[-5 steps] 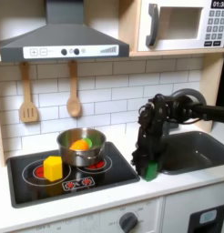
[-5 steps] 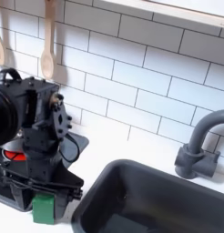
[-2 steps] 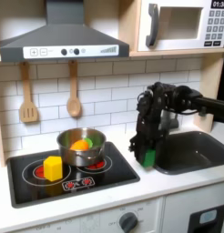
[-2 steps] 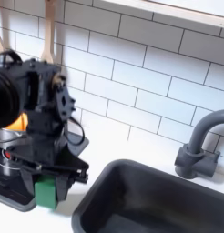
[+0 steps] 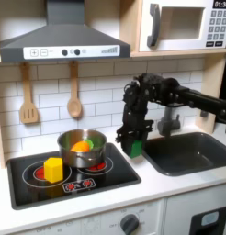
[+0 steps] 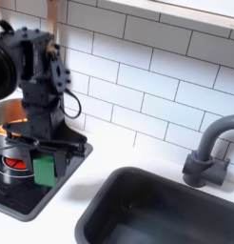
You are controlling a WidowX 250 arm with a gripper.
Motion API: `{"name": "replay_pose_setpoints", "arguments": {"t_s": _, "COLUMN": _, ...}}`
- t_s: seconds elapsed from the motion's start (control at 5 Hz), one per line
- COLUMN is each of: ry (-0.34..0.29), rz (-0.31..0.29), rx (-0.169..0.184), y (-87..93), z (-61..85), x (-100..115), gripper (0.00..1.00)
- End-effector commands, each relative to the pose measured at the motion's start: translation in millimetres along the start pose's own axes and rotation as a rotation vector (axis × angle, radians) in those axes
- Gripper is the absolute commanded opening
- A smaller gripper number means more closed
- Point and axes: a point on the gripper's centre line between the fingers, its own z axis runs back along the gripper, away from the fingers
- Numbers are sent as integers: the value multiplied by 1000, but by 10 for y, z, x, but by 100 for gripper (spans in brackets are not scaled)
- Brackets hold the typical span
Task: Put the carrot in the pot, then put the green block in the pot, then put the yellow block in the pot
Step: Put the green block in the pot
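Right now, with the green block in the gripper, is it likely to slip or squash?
The green block looks rigid with flat faces, so probably no squashing. The gripper holds it clear of the stovetop, suggesting it's light. Its smooth-looking surface might slip slightly.

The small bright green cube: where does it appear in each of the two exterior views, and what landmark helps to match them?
First exterior view: the small bright green cube is right of centre, held in the claw above the stove's right edge.
Second exterior view: it sits at the left, low, in the claw.
Shared landmark: the dark sink basin, to the cube's right in both exterior views.
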Motion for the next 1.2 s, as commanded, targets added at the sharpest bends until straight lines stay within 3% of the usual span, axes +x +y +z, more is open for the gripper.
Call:
{"name": "replay_pose_setpoints", "arguments": {"t_s": 0.0, "ry": -27, "rz": 29, "rx": 10, "y": 149, "z": 95, "x": 244, "gripper": 0}}
{"name": "replay_pose_setpoints", "arguments": {"t_s": 0.4, "ry": -90, "rz": 76, "rx": 6, "y": 313, "z": 297, "x": 451, "gripper": 0}}
{"name": "replay_pose_setpoints", "arguments": {"t_s": 0.6, "ry": -87, "rz": 114, "rx": 7, "y": 418, "z": 289, "x": 519, "gripper": 0}}
{"name": "replay_pose_setpoints", "arguments": {"t_s": 1.0, "ry": -20, "rz": 150, "rx": 20, "y": 571, "z": 27, "x": 549, "gripper": 0}}
